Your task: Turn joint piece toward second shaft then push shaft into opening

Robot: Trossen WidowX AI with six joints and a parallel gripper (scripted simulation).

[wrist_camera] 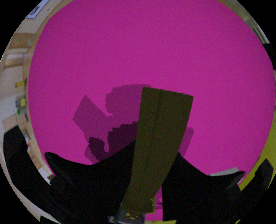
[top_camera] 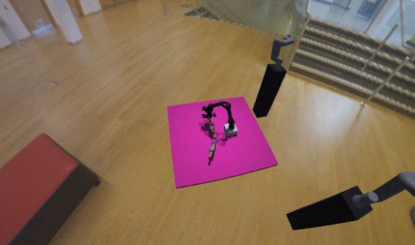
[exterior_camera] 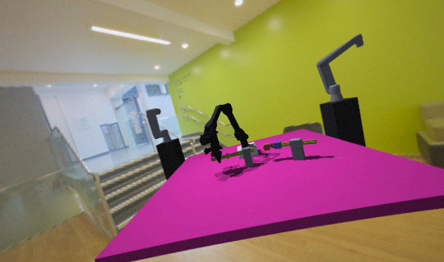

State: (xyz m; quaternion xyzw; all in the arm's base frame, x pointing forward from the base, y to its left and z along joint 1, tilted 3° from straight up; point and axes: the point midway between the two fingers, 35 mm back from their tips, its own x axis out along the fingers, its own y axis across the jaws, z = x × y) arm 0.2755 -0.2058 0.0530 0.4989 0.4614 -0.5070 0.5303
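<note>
The second shaft [top_camera: 211,122] [exterior_camera: 231,155] [wrist_camera: 164,115] is dark yellow and runs through its grey block [top_camera: 212,130] [exterior_camera: 248,160]. My gripper [top_camera: 209,118] [exterior_camera: 218,159] [wrist_camera: 150,144] is shut on this shaft near its outer end, on the far side of the block from the joint. The first shaft [top_camera: 210,154] [exterior_camera: 310,142] is yellow and sits in the other grey block [top_camera: 212,148] [exterior_camera: 298,150]. A blue part [top_camera: 214,141] [exterior_camera: 276,145] is on its end, with the red joint piece [top_camera: 215,136] [exterior_camera: 266,147] beyond it. In the exterior view a gap shows between the red piece and the second shaft. The opening is too small to make out.
The arm's pale base [top_camera: 230,130] stands on the magenta mat [top_camera: 190,170] [exterior_camera: 316,189] [wrist_camera: 149,45], beside the second shaft's block. Two dark pedestals [top_camera: 269,90] [top_camera: 324,211] with grey arms stand off the mat. Shadows of the arm lie under the gripper.
</note>
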